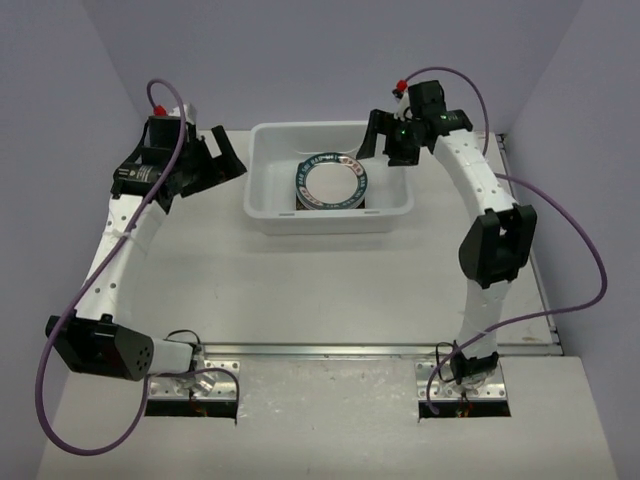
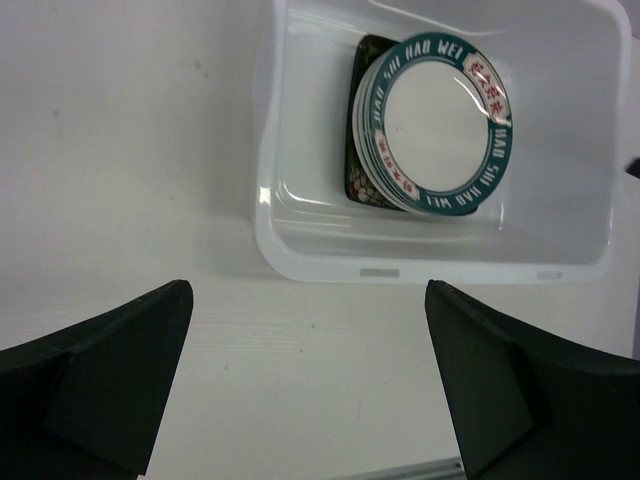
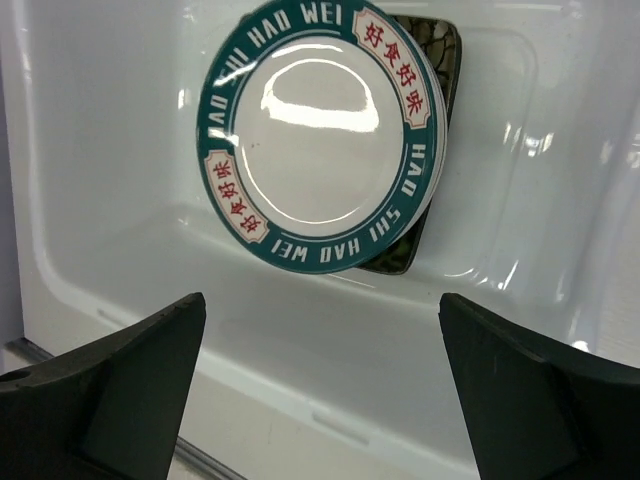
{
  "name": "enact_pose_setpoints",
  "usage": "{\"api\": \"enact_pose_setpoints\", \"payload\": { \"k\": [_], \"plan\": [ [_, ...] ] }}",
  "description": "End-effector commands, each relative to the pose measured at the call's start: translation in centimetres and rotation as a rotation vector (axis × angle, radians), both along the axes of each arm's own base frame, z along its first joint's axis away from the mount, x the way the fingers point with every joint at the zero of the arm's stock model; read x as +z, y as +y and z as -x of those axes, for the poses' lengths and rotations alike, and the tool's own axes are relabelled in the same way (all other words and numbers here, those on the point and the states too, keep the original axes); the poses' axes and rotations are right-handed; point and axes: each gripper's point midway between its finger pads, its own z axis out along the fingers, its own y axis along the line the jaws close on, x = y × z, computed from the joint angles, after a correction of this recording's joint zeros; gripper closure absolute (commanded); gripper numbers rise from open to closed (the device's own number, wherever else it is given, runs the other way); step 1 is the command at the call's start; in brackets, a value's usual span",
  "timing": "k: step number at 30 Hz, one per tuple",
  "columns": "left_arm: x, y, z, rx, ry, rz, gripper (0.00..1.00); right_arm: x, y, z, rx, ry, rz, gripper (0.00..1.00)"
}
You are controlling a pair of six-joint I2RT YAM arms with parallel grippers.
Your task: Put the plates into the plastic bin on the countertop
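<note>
The plates (image 1: 333,183) form one stack inside the single plastic bin (image 1: 330,222): round teal-rimmed ones, too tightly stacked to count, over a black square plate (image 3: 440,45). Their red characters are legible only in the wrist views. Both arms reach forward. The right gripper (image 1: 386,140), fingers spread and empty, hovers at the bin's rim with the stack just ahead. The left gripper (image 1: 208,160), likewise spread, hangs over the countertop (image 1: 300,290), the bin ahead of it.

White arms (image 1: 108,268), black joints (image 1: 497,245), purple cables (image 1: 604,270)
</note>
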Motion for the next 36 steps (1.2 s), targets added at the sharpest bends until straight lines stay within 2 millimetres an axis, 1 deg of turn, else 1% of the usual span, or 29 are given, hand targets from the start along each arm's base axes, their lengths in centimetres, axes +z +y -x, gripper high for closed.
{"api": "enact_pose_setpoints", "payload": {
  "k": [1, 4, 5, 6, 7, 8, 9, 10, 13, 15, 16, 18, 20, 21, 24, 26, 27, 30, 33, 36],
  "plan": [
    [3.8, 5.1, -1.5, 0.15, -0.106, -0.253, 0.0, 11.2, -4.8, 4.4, -0.075, -0.235, 0.15, 0.01],
    [5.1, 7.8, -1.4, 0.268, -0.163, -0.343, 0.0, 12.5, -8.1, 8.9, -0.156, -0.253, 0.255, 0.01],
    [5.5, 8.1, -1.6, 0.285, -0.198, -0.35, 0.0, 13.0, -9.1, 10.3, -0.181, -0.269, 0.278, 0.01],
    [6.1, 8.0, -1.9, 0.284, -0.246, -0.345, 0.0, 12.9, -9.8, 11.6, -0.194, -0.276, 0.296, 0.01],
    [6.2, 7.7, -1.8, 0.271, -0.277, -0.333, 0.0, 12.8, -10.0, 12.3, -0.192, -0.28, 0.302, 0.01],
    [6.7, 7.2, -1.4, 0.25, -0.325, -0.309, 0.0, 14.2, -10.5, 14.1, -0.202, -0.322, 0.296, 0.01],
    [7.1, 6.6, -0.6, 0.23, -0.371, -0.279, 0.0, 14.6, -10.8, 15.7, -0.207, -0.336, 0.287, 0.01],
    [6.4, 6.3, -0.4, 0.225, -0.361, -0.264, 0.0, 14.2, -10.9, 16.5, -0.206, -0.333, 0.286, 0.01],
    [4.4, 6.4, 0.4, 0.233, -0.308, -0.254, 0.0, 15.0, -11.3, 19.5, -0.217, -0.388, 0.253, 0.01],
    [4.0, 6.6, 1.4, 0.241, -0.307, -0.254, 0.0, 15.7, -11.4, 22.0, -0.204, -0.444, 0.229, 0.01],
    [3.4, 6.7, 1.8, 0.243, -0.297, -0.257, 0.0, 15.5, -11.3, 22.6, -0.185, -0.454, 0.224, 0.01],
    [2.5, 7.4, 3.0, 0.273, -0.269, -0.285, 0.0, 13.7, -11.9, 23.9, -0.18, -0.465, 0.25, 0.01],
    [1.2, 7.7, 3.9, 0.289, -0.24, -0.317, 0.0, 12.4, -12.8, 24.9, -0.219, -0.481, 0.263, 0.01],
    [0.0, 7.7, 4.5, 0.288, -0.219, -0.338, 0.0, 11.7, -13.1, 25.4, -0.23, -0.487, 0.267, 0.01],
    [-2.4, 7.8, 6.1, 0.279, -0.181, -0.371, 0.0, 10.2, -13.8, 26.5, -0.248, -0.477, 0.287, 0.01],
    [-3.8, 8.1, 6.8, 0.284, -0.153, -0.385, 0.0, 9.7, -14.5, 26.8, -0.286, -0.465, 0.303, 0.01],
    [-4.1, 8.1, 7.0, 0.286, -0.148, -0.385, 0.0, 9.4, -14.7, 27.0, -0.295, -0.458, 0.311, 0.01],
    [-3.4, 8.0, 6.7, 0.29, -0.17, -0.377, 0.0, 8.4, -15.2, 27.0, -0.307, -0.435, 0.344, 0.01],
    [-2.4, 8.2, 6.3, 0.298, -0.198, -0.384, 0.0, 7.9, -15.3, 26.7, -0.307, -0.432, 0.354, 0.01],
    [-2.2, 8.2, 6.0, 0.296, -0.2, -0.395, 0.0, 7.4, -15.4, 26.3, -0.31, -0.433, 0.362, 0.01]
  ]
}}
